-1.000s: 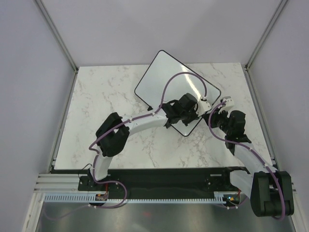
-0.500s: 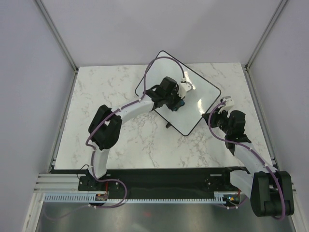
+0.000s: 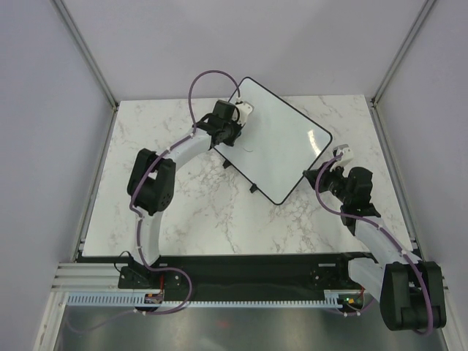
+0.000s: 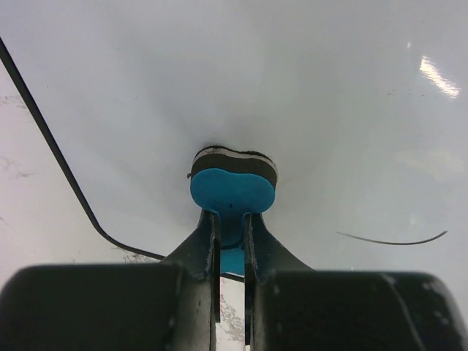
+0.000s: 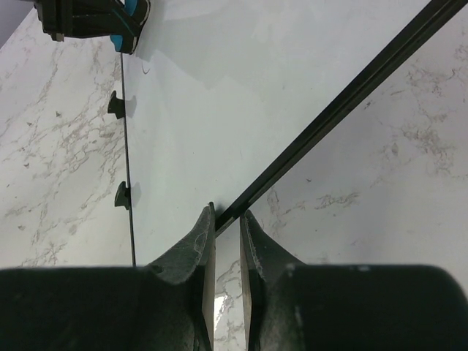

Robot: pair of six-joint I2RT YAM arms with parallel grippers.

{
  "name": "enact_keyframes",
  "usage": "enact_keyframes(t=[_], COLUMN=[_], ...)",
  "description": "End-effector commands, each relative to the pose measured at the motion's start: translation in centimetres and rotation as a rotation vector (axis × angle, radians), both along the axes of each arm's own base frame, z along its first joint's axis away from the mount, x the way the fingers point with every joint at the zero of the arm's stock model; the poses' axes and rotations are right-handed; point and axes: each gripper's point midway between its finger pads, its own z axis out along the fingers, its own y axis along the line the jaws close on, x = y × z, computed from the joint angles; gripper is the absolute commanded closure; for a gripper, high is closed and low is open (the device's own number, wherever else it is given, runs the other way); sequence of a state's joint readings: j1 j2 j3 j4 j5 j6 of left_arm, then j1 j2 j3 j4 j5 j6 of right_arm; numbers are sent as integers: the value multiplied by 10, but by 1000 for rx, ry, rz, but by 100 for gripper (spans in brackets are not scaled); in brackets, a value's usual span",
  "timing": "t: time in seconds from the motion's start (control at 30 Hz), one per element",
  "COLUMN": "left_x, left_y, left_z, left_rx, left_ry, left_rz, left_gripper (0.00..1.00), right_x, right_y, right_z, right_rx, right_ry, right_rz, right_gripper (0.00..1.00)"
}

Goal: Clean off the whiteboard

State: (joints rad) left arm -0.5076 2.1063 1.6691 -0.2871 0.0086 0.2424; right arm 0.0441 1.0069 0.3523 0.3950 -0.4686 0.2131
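Observation:
The whiteboard lies turned like a diamond on the marble table, its glossy face nearly clean. A thin dark marker stroke remains, with a tiny mark near the left edge. My left gripper is shut on a blue eraser, which presses its dark felt side on the board close to the upper-left edge. My right gripper sits at the board's right edge, its jaws closed on the thin black frame.
Two small black feet stick out from the board's lower-left edge. Marble tabletop surrounds the board. Grey walls with metal posts enclose the table on three sides.
My left arm has swept the eraser across the board from its lower-right corner to the upper-left edge. The right gripper has kept its place at the board's right edge.

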Motion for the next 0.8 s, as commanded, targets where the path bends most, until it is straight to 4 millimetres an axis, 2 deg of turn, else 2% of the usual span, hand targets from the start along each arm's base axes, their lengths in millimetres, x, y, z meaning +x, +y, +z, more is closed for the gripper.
enact_keyframes(t=[0.0, 0.1, 0.13, 0.2, 0.23, 0.37, 0.47, 0.6, 0.7, 0.77], left_x=[-23, -57, -78, -102, -121, -168, -178, -169, -160, -144], left_y=[-27, -58, -72, -89, -101, -132, -145, -144, -132, -113], left_z=[-33, -26, -32, -29, -33, -38, -34, -31, -32, -36], left_rx=[6, -28, -26, -48, -49, -68, -77, -63, -52, -45], left_ry=[77, 104, 126, 151, 172, 243, 244, 217, 209, 207], left_rz=[-47, -134, -178, -231, -268, -367, -397, -383, -363, -318], left_gripper=[98, 98, 98, 98, 98, 98, 98, 98, 98, 98], right_x=[2, 2, 2, 2, 2, 2, 2, 2, 1, 2], right_y=[3, 2, 2, 2, 2, 2, 2, 2, 2, 3], right_z=[8, 8, 9, 9, 9, 8, 8, 10, 10, 10], right_rx=[-30, -30, -31, -32, -32, -30, -30, -29, -29, -29], right_ry=[-44, -44, -47, -49, -48, -45, -45, -51, -49, -51], right_rz=[30, 28, 28, 25, 25, 27, 27, 25, 26, 28], right_gripper=[100, 100, 100, 100, 100, 100, 100, 100, 100, 100])
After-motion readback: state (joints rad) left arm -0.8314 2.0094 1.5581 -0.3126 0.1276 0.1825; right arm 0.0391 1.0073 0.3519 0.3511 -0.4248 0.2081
